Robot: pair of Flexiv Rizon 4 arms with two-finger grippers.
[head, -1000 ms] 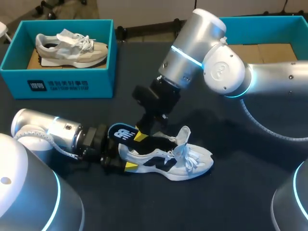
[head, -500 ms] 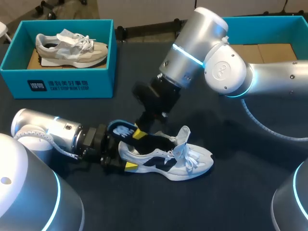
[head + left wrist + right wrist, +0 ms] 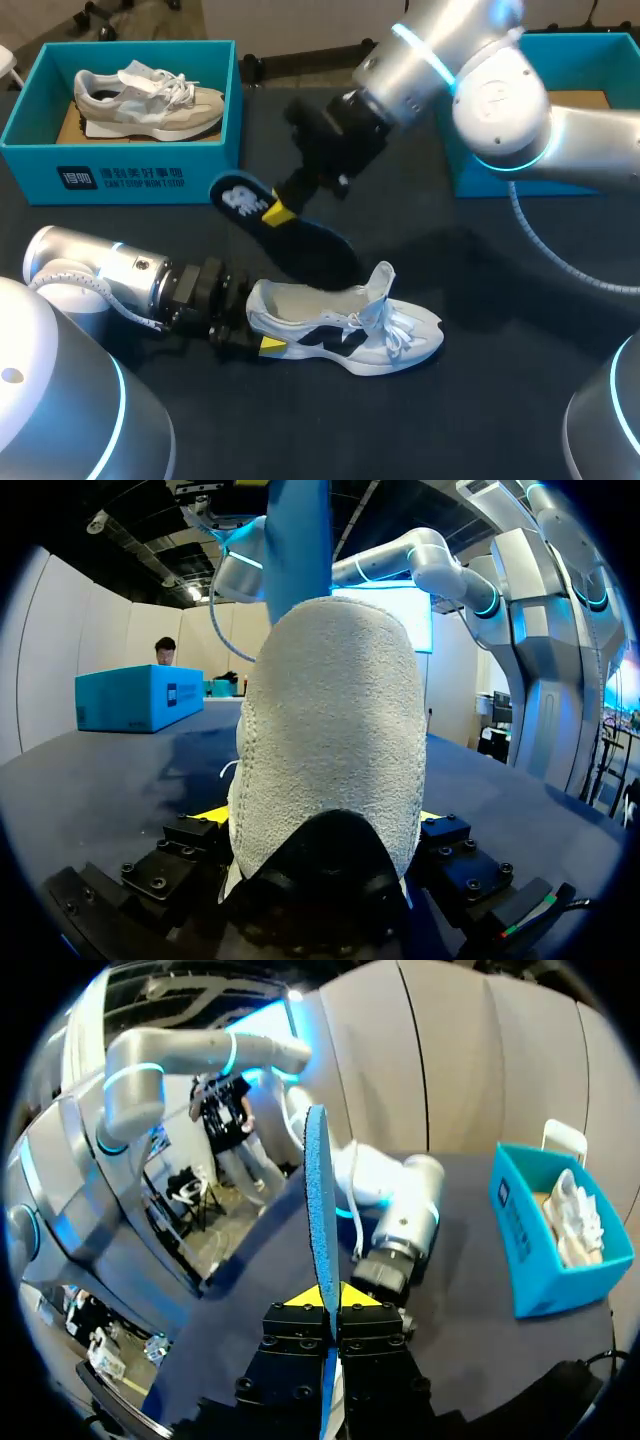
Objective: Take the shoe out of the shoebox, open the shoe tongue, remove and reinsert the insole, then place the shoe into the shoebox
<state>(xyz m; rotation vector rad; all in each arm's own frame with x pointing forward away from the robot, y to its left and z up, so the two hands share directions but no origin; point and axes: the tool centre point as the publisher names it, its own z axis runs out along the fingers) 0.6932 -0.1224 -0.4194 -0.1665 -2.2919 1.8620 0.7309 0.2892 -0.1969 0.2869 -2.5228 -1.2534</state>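
Head view: the right hand [image 3: 283, 207] pinches the insole [image 3: 305, 245] aloft above the white sneaker [image 3: 350, 325]. The left hand [image 3: 252, 322] grips its heel.

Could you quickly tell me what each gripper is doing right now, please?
Left gripper: closed on the shoe, at its heel.
Right gripper: closed on the insole, clear of the shoe.

Left arm [image 3: 110, 275] lay low, nearly flat along the table from the left side. Left gripper [image 3: 255, 322] was clamped on the shoe [image 3: 350, 322] at the heel, one tip on each side. Right arm [image 3: 500, 100] reached past centre with its wrist angled down-left. Right gripper [image 3: 280, 210] sat above the table, pinched tight on the insole [image 3: 300, 240].
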